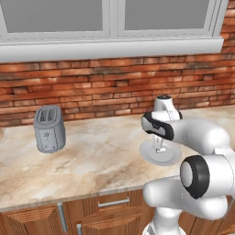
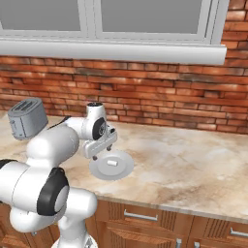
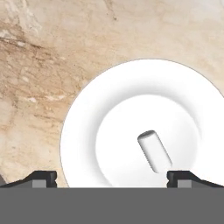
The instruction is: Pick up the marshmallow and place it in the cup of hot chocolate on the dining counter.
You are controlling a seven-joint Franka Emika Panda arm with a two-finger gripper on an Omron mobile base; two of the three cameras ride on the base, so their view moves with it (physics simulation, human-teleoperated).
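The marshmallow (image 3: 154,151) is a tiny white stubby cylinder lying on its side in the middle of a round pale plate (image 3: 78,131). The plate (image 2: 123,170) rests on a beige marbled counter (image 2: 193,160) under a window. My gripper (image 3: 112,177) hangs just above the plate, open, its two dark fingertips (image 3: 43,177) spread wide with nothing between them. The marshmallow lies close to the right-hand fingertip in the hand view. From the right base view the marshmallow (image 2: 112,162) shows just right of the gripper (image 2: 98,155). In the left base view the gripper (image 1: 159,146) stands over the plate (image 1: 170,159). The cup of hot chocolate and the dining counter are out of view.
A grey toaster (image 1: 49,128) stands on the counter well left of the plate, also seen as the toaster (image 2: 27,117) behind my arm. A red brick wall (image 1: 92,87) backs the counter. Wooden drawers (image 1: 110,213) run under its front edge.
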